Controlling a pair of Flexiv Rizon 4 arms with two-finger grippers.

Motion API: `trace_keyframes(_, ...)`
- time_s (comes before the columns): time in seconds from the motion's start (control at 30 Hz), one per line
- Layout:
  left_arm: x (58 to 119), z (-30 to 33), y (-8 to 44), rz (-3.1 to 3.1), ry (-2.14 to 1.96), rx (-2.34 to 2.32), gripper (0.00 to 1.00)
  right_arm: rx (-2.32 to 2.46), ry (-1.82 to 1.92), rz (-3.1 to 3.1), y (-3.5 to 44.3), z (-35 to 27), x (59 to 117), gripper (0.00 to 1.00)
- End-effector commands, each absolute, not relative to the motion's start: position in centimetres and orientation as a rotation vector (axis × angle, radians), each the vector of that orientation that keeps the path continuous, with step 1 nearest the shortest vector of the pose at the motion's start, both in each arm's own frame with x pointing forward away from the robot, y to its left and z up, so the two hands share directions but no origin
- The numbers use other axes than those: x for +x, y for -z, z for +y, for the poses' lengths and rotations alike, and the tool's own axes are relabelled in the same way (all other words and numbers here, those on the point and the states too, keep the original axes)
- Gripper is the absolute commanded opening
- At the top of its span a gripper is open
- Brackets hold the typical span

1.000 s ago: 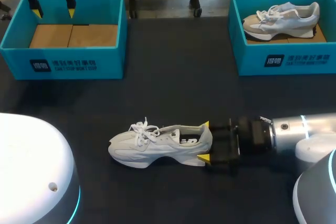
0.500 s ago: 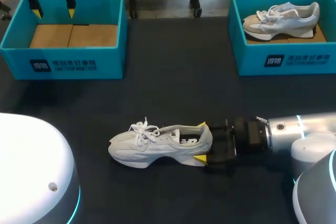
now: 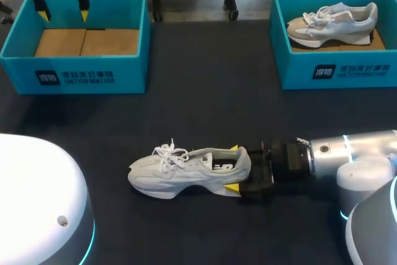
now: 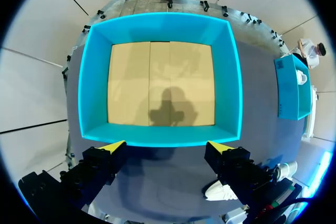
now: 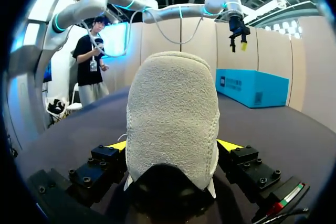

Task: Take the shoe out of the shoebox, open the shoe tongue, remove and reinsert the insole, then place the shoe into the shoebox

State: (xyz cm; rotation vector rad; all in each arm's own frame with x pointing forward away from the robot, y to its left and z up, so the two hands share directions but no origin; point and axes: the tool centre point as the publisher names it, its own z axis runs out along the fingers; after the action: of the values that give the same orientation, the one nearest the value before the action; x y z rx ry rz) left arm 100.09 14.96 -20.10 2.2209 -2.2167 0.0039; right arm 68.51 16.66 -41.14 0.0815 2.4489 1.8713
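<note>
So the shoe [image 3: 189, 172] is out on the dark surface [image 3: 205, 91], standing on its sole near the front middle, toe towards my left, heel towards my right, laces in a loose tangle up top. You can see down into the opening, where there's something dark inside.

The right pincer [image 3: 232, 167] comes in low and flat from the right, and it's right at the heel. The fingers are spread wide with one yellow tip on each side of the heel, so the back of the shoe sits between them. From the right wrist cam the fuzzy heel [image 5: 173, 119] fills the gap of that pincer [image 5: 173, 145], with a yellow tip poking out on either side. I can't make out a squeeze, so I'd call it released, just straddling the heel.

The left pincer [image 3: 62, 7] is well away from all that, hanging over the far edge of the left shoebox [image 3: 74, 72], fingers apart and holding nothing. Its own cam looks straight down past the pincer [image 4: 167, 146] into that teal box [image 4: 157, 22], which only has a cardboard floor and the pincer's shadow on it.

The right shoebox [image 3: 338, 69] at the far right corner holds a second shoe [image 3: 332, 23], a grey and tan one lying on its side.
</note>
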Motion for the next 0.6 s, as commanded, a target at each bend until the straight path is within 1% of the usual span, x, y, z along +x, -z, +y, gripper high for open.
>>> trace_keyframes(0.03, 100.06, 14.97, 20.05, -2.219, -0.002, 2.221, 1.0, 0.084, -1.864, 2.454, 41.31, 17.25, 68.65, 1.0)
trace_keyframes(0.2, 100.06, 14.97, 20.05, -2.219, -0.002, 2.221, 1.0, 0.087, -1.851, 2.465, 41.4, 17.39, 68.6, 1.0)
trace_keyframes(0.23, 100.06, 14.97, 20.05, -2.219, -0.002, 2.221, 1.0, 0.089, -1.849, 2.466, 41.44, 17.39, 68.59, 0.95)
trace_keyframes(0.27, 100.06, 14.97, 20.05, -2.219, -0.002, 2.221, 1.0, 0.091, -1.849, 2.466, 41.48, 17.39, 68.57, 0.57)
trace_keyframes(0.3, 100.06, 14.97, 20.05, -2.219, -0.002, 2.221, 1.0, 0.091, -1.85, 2.466, 41.49, 17.39, 68.56, 0.38)
trace_keyframes(0.33, 100.06, 14.97, 20.05, -2.219, -0.002, 2.221, 1.0, 0.093, -1.852, 2.464, 41.51, 17.4, 68.53, 0.1)
trace_keyframes(0.37, 100.06, 14.97, 20.05, -2.219, -0.002, 2.221, 1.0, 0.093, -1.852, 2.463, 41.51, 17.45, 68.48, 0.0)
trace_keyframes(0.6, 100.06, 14.97, 20.05, -2.219, -0.002, 2.221, 1.0, 0.071, -1.859, 2.459, 41.24, 17.91, 68.25, 0.0)
